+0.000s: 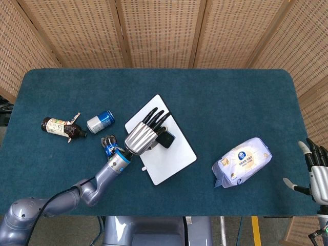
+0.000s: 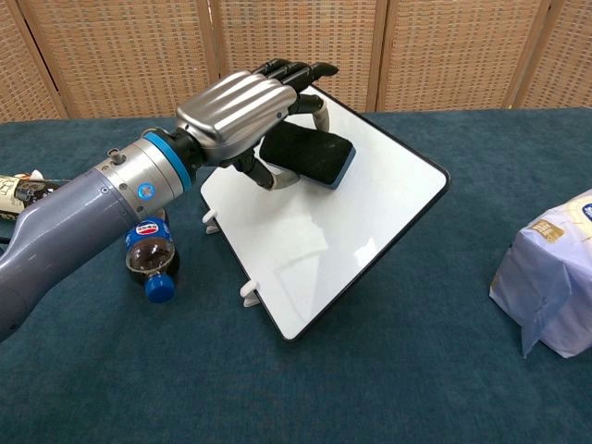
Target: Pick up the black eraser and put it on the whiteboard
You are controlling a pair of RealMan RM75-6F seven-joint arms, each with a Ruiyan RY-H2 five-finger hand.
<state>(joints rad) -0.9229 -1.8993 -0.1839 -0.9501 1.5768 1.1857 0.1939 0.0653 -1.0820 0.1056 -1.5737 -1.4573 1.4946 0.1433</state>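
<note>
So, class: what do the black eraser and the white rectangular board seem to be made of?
Black eraser: looks like soft matte felt, with a blue, probably plastic edge; the left hand holds it.
White rectangular board: smooth and glossy, since it shows reflections; dark thin rim, material uncertain.

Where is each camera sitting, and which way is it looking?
Head view: up high, looking almost straight down on the whole table; it shows the left arm and left hand over the whiteboard, and the right hand at the right edge.
Chest view: low at the table's front edge, looking across it toward the wicker screen; only the left arm and hand show.
Both show the left hand holding the black eraser over the whiteboard, plus the wipes pack.
</note>
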